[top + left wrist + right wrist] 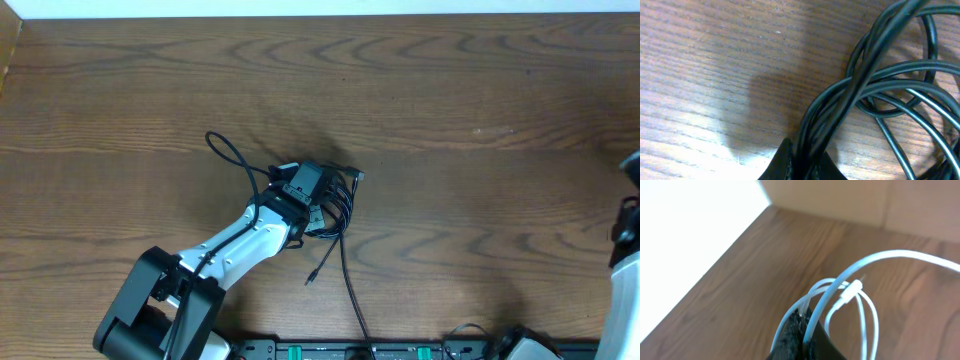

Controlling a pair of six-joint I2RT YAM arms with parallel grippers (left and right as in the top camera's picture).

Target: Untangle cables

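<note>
1. The left end effector [316, 192] was over the middle of the table [470, 90], a little to the left, clenched on the black cables [340, 208].
2. In the left wrist view its fingertips [782, 162] pinched several black strands together. Beyond them the strands crossed in loops on the wood.
3. One black strand ran from the bundle to the near edge. Another ended in a plug toward the near left.
4. The right end effector [802, 342] was clenched on the white cable [890, 255], which looped out from its fingers, with a small plug end [852, 287] showing.
</note>
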